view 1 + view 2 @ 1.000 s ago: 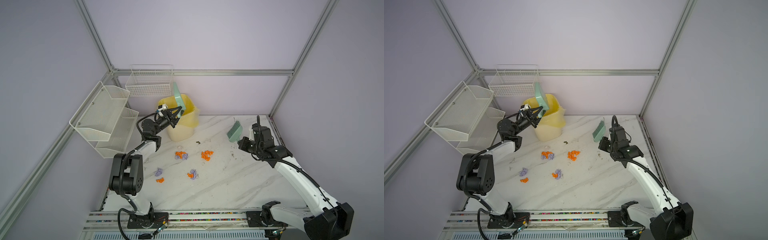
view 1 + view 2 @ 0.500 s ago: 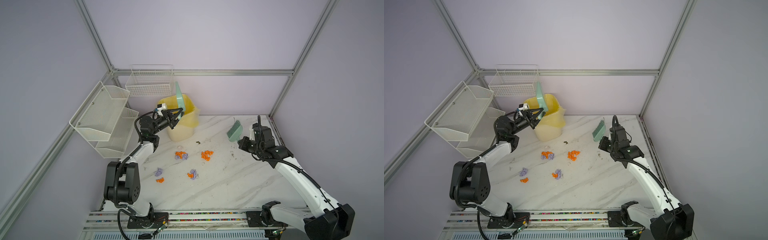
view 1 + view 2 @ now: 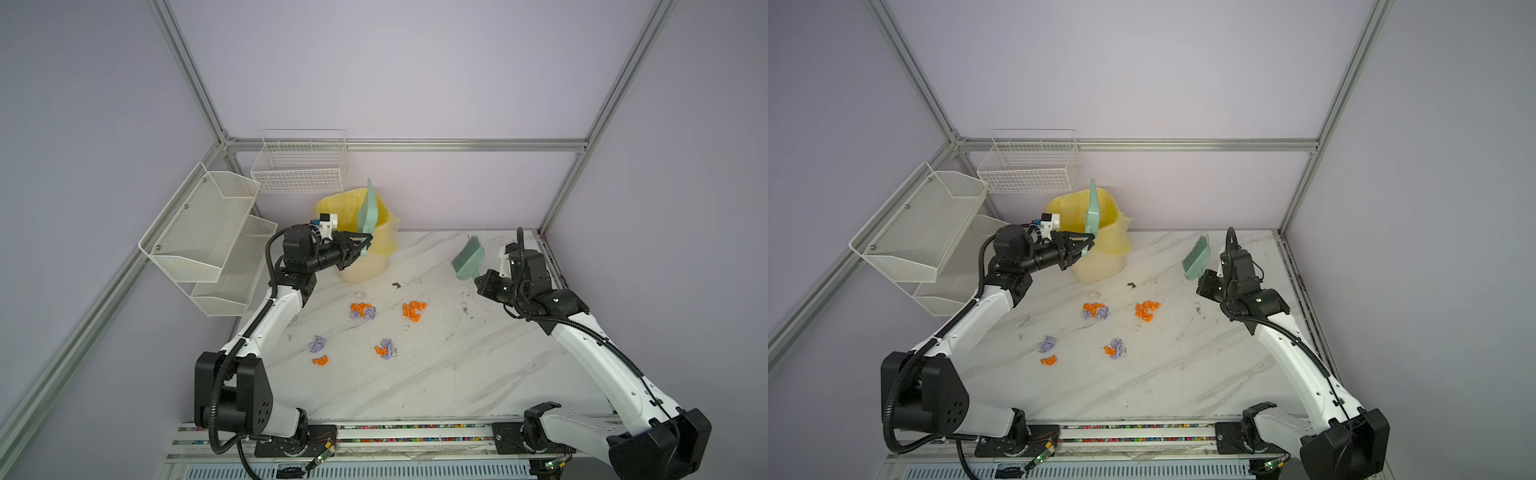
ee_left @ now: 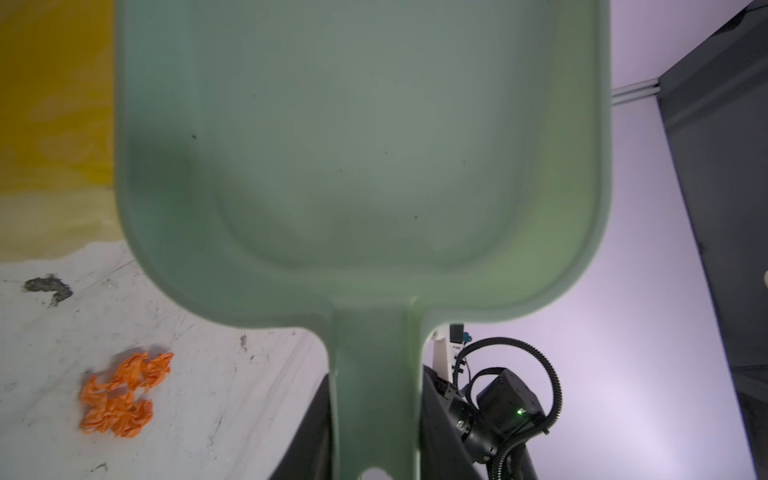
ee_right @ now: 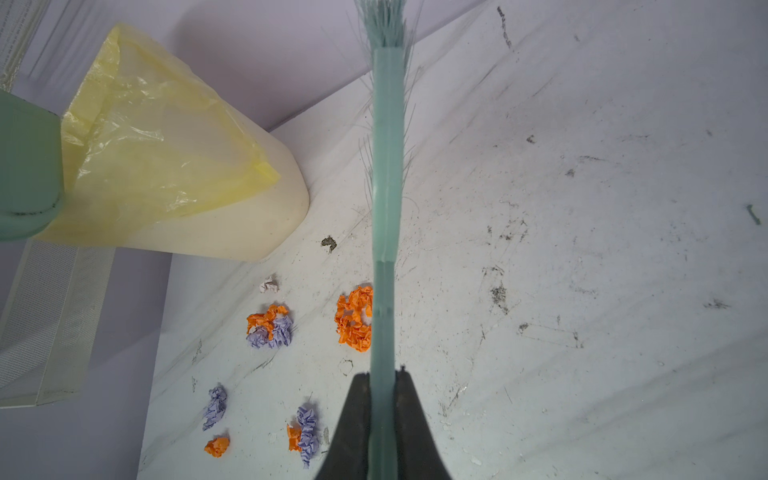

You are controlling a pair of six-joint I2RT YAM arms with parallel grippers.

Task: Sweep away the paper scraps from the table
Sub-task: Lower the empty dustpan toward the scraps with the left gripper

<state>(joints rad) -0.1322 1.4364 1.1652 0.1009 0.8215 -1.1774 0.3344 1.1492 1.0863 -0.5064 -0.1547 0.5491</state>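
Orange and lavender paper scraps [image 3: 362, 311] [image 3: 1147, 310] lie in several loose clusters mid-table [image 3: 436, 374]. My left gripper [image 3: 362, 245] [image 3: 1086, 244] [image 4: 374, 436] is shut on the handle of a mint-green dustpan [image 3: 368, 208] [image 4: 361, 145], which it holds upright at the bin's rim. The pan looks empty. My right gripper [image 3: 482, 279] [image 3: 1202, 282] [image 5: 383, 395] is shut on the handle of a mint-green brush [image 3: 468, 257] [image 5: 386, 166]. The brush hangs above the back right of the table with its bristles pointing away. An orange cluster [image 5: 353, 320] lies beside it.
A bin with a yellow liner [image 3: 384, 245] stands at the back left. White wire shelves [image 3: 208, 237] and a wire basket [image 3: 301, 166] hang on the left and back walls. A dark speck [image 3: 396, 284] lies near the bin. Aluminium rails run along the front edge.
My left arm has swung its elbow outward and the dustpan has shifted slightly to the right at the bin. The right arm and brush have not moved.
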